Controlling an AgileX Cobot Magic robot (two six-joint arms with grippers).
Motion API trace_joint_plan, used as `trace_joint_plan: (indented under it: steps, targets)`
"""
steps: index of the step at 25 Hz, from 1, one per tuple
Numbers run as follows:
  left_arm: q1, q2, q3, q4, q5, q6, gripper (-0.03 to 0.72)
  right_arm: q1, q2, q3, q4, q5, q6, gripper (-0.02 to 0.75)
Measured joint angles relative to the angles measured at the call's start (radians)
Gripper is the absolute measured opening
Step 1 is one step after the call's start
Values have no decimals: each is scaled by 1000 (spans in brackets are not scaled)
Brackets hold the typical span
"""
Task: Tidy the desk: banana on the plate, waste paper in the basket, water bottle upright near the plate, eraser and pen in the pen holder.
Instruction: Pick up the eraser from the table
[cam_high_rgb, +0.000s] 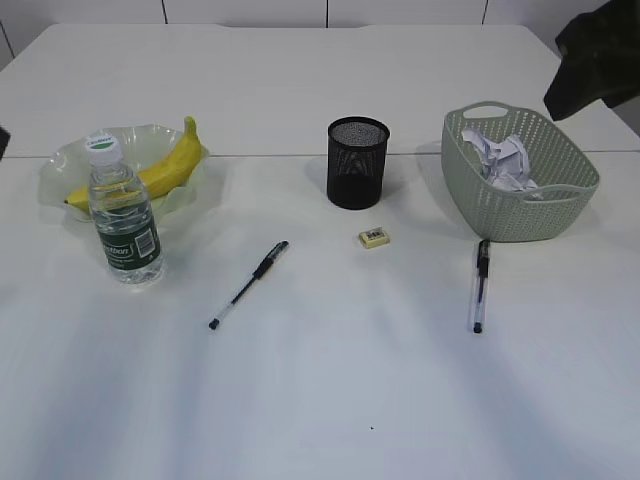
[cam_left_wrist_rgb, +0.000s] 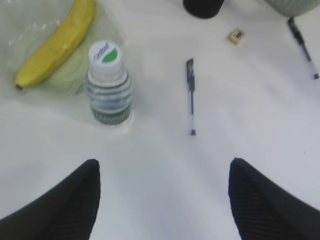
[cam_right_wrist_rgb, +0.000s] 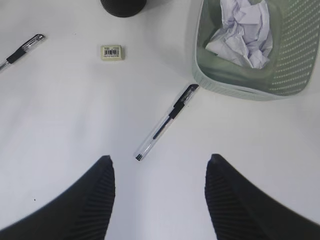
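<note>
The banana (cam_high_rgb: 160, 170) lies on the clear plate (cam_high_rgb: 60, 160) at the left. The water bottle (cam_high_rgb: 122, 215) stands upright in front of the plate. A black mesh pen holder (cam_high_rgb: 357, 162) stands mid-table, with a small eraser (cam_high_rgb: 374, 237) in front of it. One pen (cam_high_rgb: 248, 284) lies left of centre, another pen (cam_high_rgb: 480, 284) lies by the green basket (cam_high_rgb: 520, 215), which holds crumpled waste paper (cam_high_rgb: 505, 158). My left gripper (cam_left_wrist_rgb: 162, 165) is open above bare table near the bottle (cam_left_wrist_rgb: 107, 85). My right gripper (cam_right_wrist_rgb: 159, 162) is open high above the table at the right.
A dark part of the right arm (cam_high_rgb: 598, 55) hangs at the upper right corner of the exterior view. A seam (cam_high_rgb: 300, 155) runs across the white table behind the objects. The basket (cam_right_wrist_rgb: 280, 75) shows at the right wrist view's top right.
</note>
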Motion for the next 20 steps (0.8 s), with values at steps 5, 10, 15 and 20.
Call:
trace_joint_plan:
  steps: [5, 10, 15, 20]
  targets:
    - [0, -70, 0, 165, 110, -157, 574, 2, -43, 76, -5, 4, 33, 430]
    - [-55, -133, 0, 280, 222, -307, 573, 11, -76, 161, -8, 4, 41, 430]
    - [-154, -171, 0, 389, 323, -418, 541, 72, -76, 181, -6, -6, 43, 430]
    - [-172, -173, 0, 434, 298, -476, 532, 137, -43, 181, -4, -57, 44, 430]
